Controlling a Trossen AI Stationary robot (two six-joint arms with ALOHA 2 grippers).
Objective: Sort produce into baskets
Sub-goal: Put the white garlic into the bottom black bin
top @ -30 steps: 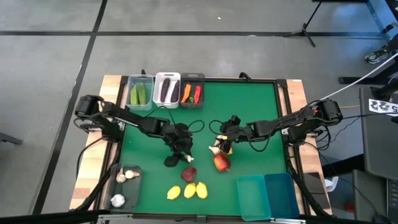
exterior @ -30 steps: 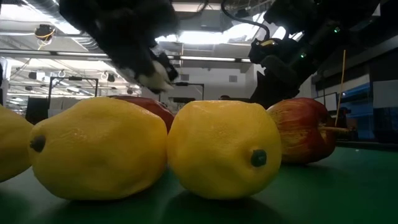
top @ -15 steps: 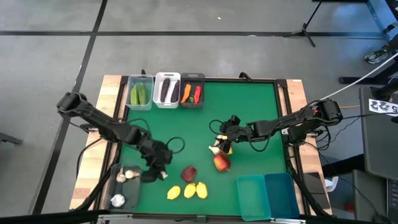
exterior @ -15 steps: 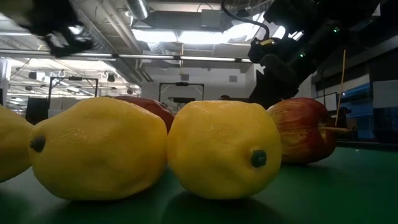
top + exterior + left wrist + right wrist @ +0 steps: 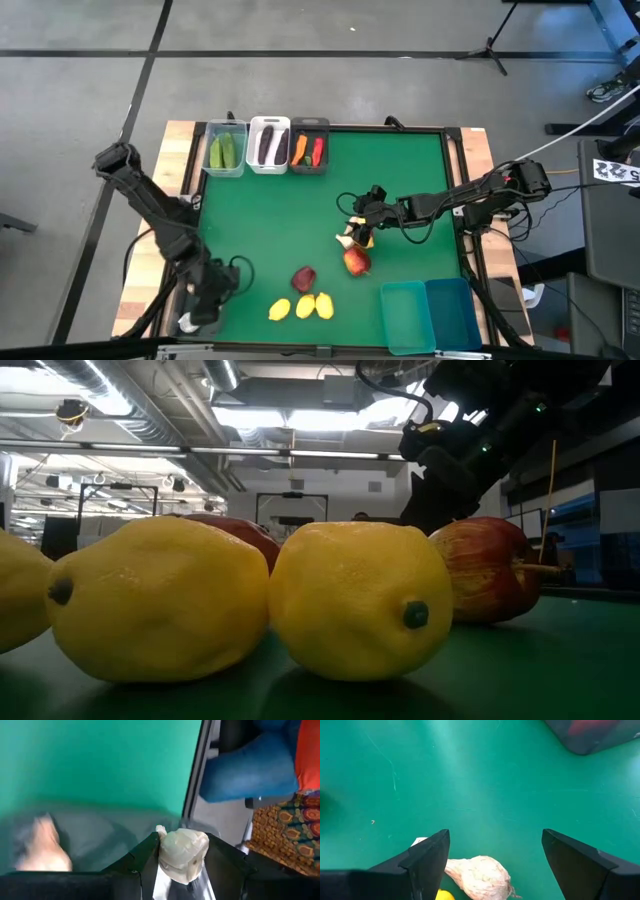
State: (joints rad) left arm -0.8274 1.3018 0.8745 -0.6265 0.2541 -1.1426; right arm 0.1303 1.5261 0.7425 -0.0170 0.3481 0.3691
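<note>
The left gripper point(image 5: 182, 870) is seen clamped on a white garlic bulb point(image 5: 183, 854), its two fingers point(image 5: 145, 865) pressed against the bulb's sides. In the high view this gripper point(image 5: 203, 300) hangs over the dark translucent bin point(image 5: 192, 322) at the mat's near left corner, where another garlic bulb point(image 5: 187, 322) lies. In the left wrist view a further pale bulb point(image 5: 42, 847) is made out, blurred, inside that bin.

The right gripper point(image 5: 492, 857) is held wide apart and empty, with a garlic bulb point(image 5: 480, 876) lying on the green mat point(image 5: 470, 780) between its fingers. In the high view it point(image 5: 358, 230) is placed right of the mat's middle, just above a red apple point(image 5: 356, 262).

At the mat's far left corner three bins are set in a row: the clear bin point(image 5: 226, 148) holds green cucumbers point(image 5: 224, 151), the white bin point(image 5: 268, 146) purple eggplants point(image 5: 269, 147), and the dark grey bin point(image 5: 309, 147) an orange carrot point(image 5: 300, 149) and a red chili point(image 5: 318, 151). Two teal bins point(image 5: 430, 314) stand side by side at the mat's near right corner.

A second red fruit point(image 5: 303, 279) and three lemons point(image 5: 303, 307) lie near the mat's front edge. In the low view the lemons point(image 5: 360, 600) fill the foreground, with the apple point(image 5: 490, 570) behind them under the right arm; the bins and the left gripper are not shown there.
</note>
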